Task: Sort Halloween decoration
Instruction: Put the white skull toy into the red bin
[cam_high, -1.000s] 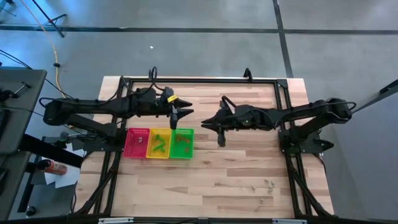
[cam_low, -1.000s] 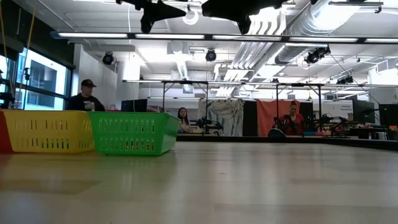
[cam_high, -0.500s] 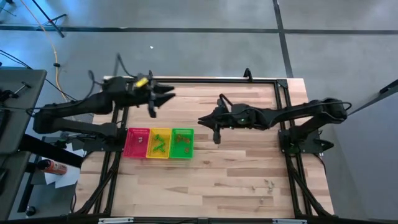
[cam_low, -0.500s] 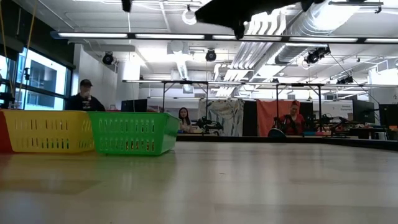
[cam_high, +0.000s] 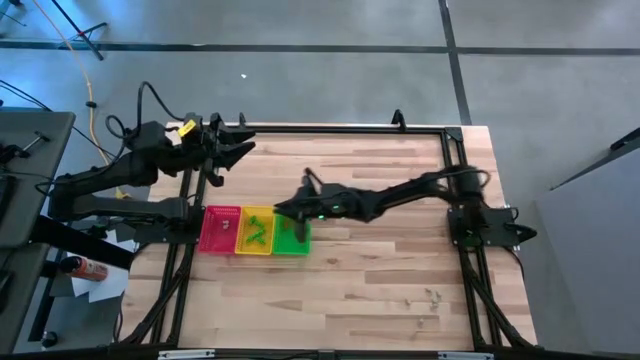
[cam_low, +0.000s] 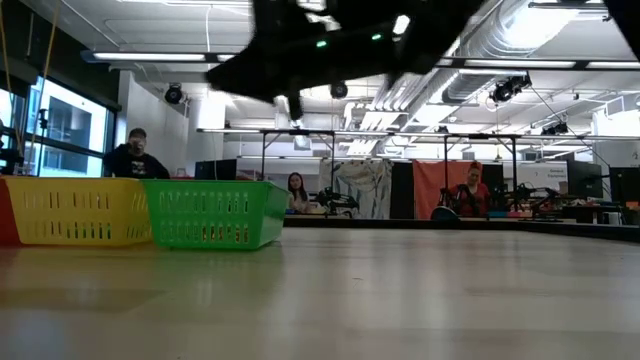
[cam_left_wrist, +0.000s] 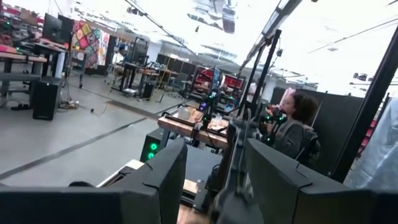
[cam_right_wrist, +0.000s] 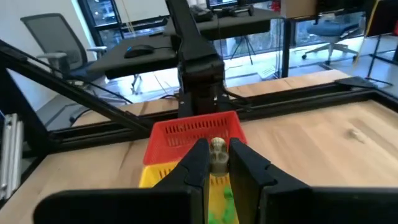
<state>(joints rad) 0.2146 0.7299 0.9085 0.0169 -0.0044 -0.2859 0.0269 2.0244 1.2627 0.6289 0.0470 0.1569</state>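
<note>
Jaws of right gripper (cam_right_wrist: 217, 163) pinch pale trinket (cam_right_wrist: 217, 151) above trays; carry on over red tray (cam_right_wrist: 194, 132), release low. Left gripper (cam_left_wrist: 214, 180) open, parked at table's far-left corner.

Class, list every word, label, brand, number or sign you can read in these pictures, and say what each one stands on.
None can be read.
The red tray, yellow tray and green tray: no print shows.
The patterned hanging in the room behind: colours only, no letters.
The yellow tag on the left arm: too small to read.
</note>
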